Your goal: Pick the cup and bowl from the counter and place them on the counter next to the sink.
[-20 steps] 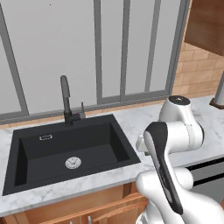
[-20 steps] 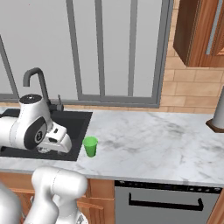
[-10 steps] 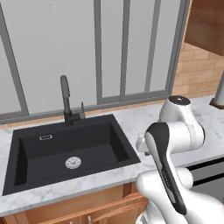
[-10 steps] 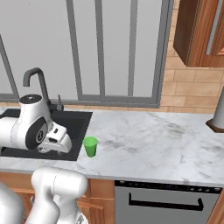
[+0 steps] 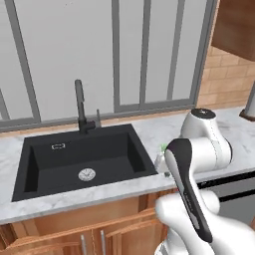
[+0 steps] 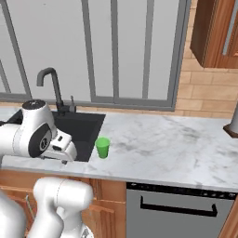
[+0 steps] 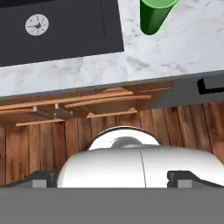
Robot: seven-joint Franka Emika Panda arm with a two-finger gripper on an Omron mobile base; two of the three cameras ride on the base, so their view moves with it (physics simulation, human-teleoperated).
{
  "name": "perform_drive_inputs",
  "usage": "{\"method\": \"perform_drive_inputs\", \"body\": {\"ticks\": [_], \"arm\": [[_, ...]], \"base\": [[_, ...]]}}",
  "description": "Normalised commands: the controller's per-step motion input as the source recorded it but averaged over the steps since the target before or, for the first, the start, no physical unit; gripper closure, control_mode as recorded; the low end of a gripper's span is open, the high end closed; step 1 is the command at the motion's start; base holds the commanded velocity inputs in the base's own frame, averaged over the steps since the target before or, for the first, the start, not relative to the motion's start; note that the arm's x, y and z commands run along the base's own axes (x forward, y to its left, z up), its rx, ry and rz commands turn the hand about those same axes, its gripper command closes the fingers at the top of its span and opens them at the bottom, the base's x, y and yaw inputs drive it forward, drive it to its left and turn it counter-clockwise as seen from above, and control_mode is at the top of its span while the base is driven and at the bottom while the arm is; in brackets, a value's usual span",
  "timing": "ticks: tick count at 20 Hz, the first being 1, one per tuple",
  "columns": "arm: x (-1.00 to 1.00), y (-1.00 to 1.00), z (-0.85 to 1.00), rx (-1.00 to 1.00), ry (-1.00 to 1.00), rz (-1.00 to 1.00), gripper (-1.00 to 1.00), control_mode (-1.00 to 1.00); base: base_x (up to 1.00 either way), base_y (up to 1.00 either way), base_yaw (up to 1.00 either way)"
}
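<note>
The green cup (image 6: 102, 147) stands upright on the white marble counter (image 6: 167, 142), just right of the black sink (image 6: 80, 127). From above, the hand view has the cup (image 7: 155, 15) at its top edge beside the sink (image 7: 52, 26). A sliver of the cup (image 5: 163, 147) peeks past my arm in the left base view. My gripper (image 7: 114, 179) hangs over the counter's front edge, left of and nearer than the cup. It is open, its dark fingertips (image 7: 43, 178) far apart with nothing between them. The bowl is out of view.
A tall dark faucet (image 6: 52, 85) rises behind the sink basin (image 5: 84, 159). A dishwasher front (image 6: 179, 204) sits under the counter right of the cup. A grey object (image 6: 232, 122) stands at the far right. Wooden cabinet fronts (image 7: 87, 107) run below the counter edge.
</note>
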Motion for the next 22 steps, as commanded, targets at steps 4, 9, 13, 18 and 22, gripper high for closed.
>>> {"method": "perform_drive_inputs", "body": {"ticks": [4,9,13,18,22], "arm": [[0.0,0.0,0.0,0.0,0.0,0.0,-1.0,1.0],[0.0,0.0,0.0,0.0,0.0,0.0,-1.0,1.0],[0.0,0.0,0.0,0.0,0.0,0.0,-1.0,1.0],[0.0,0.0,0.0,0.0,0.0,0.0,-1.0,1.0],[0.0,0.0,0.0,0.0,0.0,0.0,-1.0,1.0]], "base": [[-0.67,0.0,0.34],[-0.31,0.0,0.44],[0.04,0.0,0.48],[0.02,0.0,0.61],[0.0,0.0,0.66]]}}
